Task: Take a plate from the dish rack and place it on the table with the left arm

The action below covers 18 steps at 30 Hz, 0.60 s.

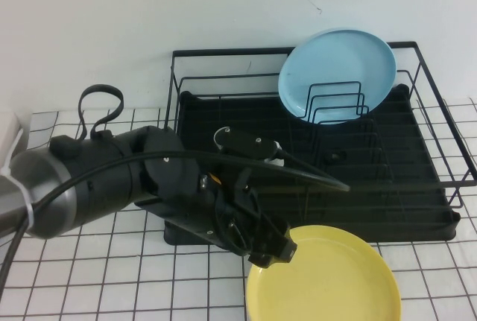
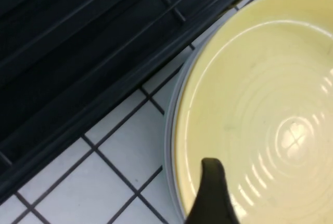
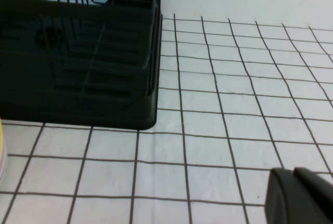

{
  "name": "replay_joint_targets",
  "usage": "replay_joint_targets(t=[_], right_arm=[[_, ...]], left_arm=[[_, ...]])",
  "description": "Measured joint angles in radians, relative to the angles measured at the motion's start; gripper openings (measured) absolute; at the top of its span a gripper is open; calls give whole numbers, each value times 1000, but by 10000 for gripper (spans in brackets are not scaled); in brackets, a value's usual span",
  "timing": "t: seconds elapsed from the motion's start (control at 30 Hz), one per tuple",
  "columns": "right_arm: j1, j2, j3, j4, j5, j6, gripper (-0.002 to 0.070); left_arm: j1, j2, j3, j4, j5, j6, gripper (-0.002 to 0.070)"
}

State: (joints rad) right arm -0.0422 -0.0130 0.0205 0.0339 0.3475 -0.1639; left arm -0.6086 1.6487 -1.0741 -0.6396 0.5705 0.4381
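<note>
While the plate [image 1: 324, 276] is lying flat on the table [image 1: 104, 276] by the near edge, just in front of the rack [image 1: 313, 164], the left gripper [image 1: 270, 250] is hovering at its rim; whether its fingers are parted I cannot tell. The right gripper [image 3: 302, 195] is idling low over the table, shut on nothing.

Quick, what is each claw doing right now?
Left claw: at the yellow plate's rim; open or closed cannot be told.
Right claw: parked, shut on nothing.
</note>
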Motion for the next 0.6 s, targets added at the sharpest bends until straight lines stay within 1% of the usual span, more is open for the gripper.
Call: replay_joint_targets(t=[0.07,0.1,0.17,0.2,0.3,0.33,0.43,0.6], right_arm=[[0,0,0,0,0,0,-3],[0,0,0,0,0,0,-3],[0,0,0,0,0,0,-3],[0,0,0,0,0,0,-3],[0,0,0,0,0,0,-3],[0,0,0,0,0,0,-3],[0,0,0,0,0,0,-3],[0,0,0,0,0,0,-3]], left_arm=[[0,-10,0,-4,-5,6,449],[0,-21,0,-4,-9,7,430],[0,-54,0,4,-16,8,362],[0,-79,0,16,-22,6,307],[0,-173,0,66,-48,-2,113],[0,-209,0,88,-59,-6,74],[0,-316,0,170,-100,-46,22],[0,-494,3,382,-128,-110,4]])
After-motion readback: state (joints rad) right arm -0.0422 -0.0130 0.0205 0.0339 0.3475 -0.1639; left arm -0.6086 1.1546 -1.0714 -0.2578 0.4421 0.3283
